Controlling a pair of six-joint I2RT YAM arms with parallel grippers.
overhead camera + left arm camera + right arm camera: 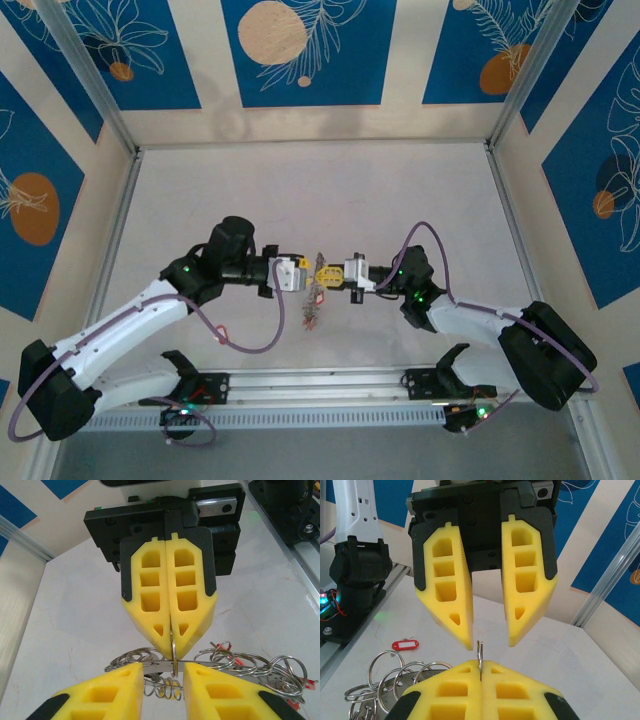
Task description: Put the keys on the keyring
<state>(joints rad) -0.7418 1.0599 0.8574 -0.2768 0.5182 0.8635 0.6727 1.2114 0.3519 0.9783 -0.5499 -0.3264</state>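
The keyring (318,292), a flat grey metal piece (160,666) fringed with wire rings (227,659) and red tags (243,660), hangs mid-table between both grippers. My right gripper (340,276) (480,667) is shut on a thin upright split ring (480,652) at its fingertips. In the left wrist view that ring (173,652) crosses the flat piece, pinched by the right gripper (171,647). My left gripper (302,272) (162,674) is open, one finger (117,687) on each side of the ring, and faces the right gripper (490,642). A loose red key (405,644) tag lies on the table.
The white tabletop (330,200) is walled by blue-and-cream panels and metal posts (130,180). An aluminium rail (320,385) carrying the arm bases runs along the near edge. The left arm's purple cable (250,345) loops over the table near a small red item (222,335).
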